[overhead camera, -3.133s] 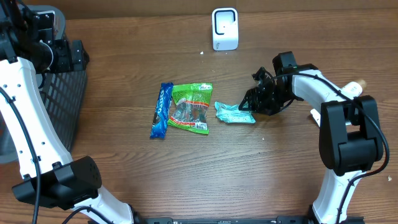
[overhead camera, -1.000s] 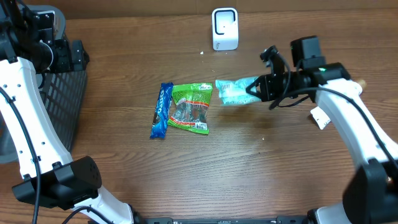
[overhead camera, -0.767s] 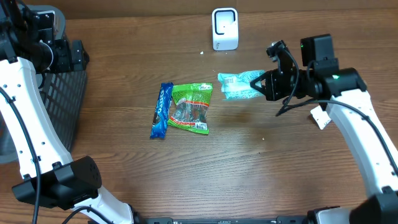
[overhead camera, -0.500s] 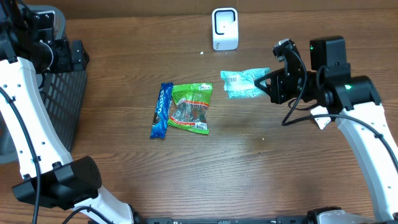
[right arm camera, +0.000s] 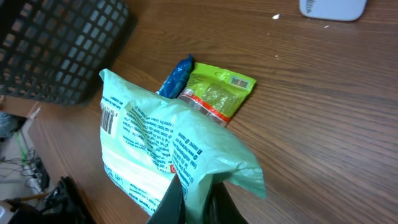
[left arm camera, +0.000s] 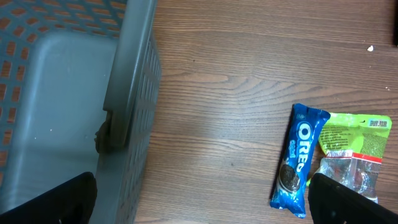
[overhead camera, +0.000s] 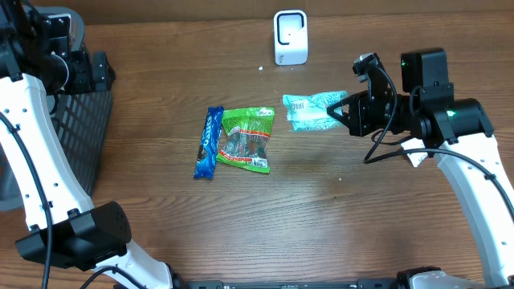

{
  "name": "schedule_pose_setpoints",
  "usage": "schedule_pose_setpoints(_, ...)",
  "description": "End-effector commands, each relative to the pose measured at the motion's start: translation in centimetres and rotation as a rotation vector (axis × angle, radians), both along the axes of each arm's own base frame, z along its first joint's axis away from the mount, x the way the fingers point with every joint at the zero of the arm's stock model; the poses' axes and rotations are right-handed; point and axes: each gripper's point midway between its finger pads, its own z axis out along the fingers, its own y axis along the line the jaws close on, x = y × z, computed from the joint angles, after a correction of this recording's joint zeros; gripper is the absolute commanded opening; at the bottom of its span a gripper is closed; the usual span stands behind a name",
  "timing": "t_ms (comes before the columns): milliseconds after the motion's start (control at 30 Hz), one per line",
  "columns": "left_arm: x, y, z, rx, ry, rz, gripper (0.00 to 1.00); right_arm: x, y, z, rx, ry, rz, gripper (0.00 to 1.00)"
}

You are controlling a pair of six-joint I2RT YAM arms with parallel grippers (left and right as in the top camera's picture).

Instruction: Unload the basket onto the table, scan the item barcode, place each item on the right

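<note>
Two fingers of the right tool (overhead camera: 341, 110) are pinched shut on one crinkled end of the mint-green plastic packet (overhead camera: 309, 111), held aloft near the rounded white scanner (overhead camera: 290, 37). Three seconds back it lay on the wood-grain tabletop (overhead camera: 321, 217) beside the glossy green snack bag (overhead camera: 246, 138). The left tool (left arm camera: 202, 202) gapes wide and empty by the black mesh basket (overhead camera: 76, 120).

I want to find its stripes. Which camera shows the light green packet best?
Right wrist: the light green packet looms large, barcode showing. Overhead shows it small in the right tool; left wrist misses it.
</note>
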Motion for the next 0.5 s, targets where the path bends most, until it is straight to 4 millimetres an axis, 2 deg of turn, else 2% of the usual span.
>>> schedule_pose_setpoints(0,-0.2,-0.6,0.8,0.009,-0.021,-0.032,1.0,-0.5,0.5,1.9,0.053,-0.026,0.028,0.04)
schedule_pose_setpoints(267,-0.2,-0.6,0.8,0.009,-0.022,-0.032,1.0,-1.2,0.8,1.9,0.076,0.007,0.048,0.04)
schedule_pose_setpoints(467,-0.2,-0.6,0.8,0.009,-0.022,-0.032,1.0,-1.8,1.0,2.7,0.091,0.021,0.062,0.04)
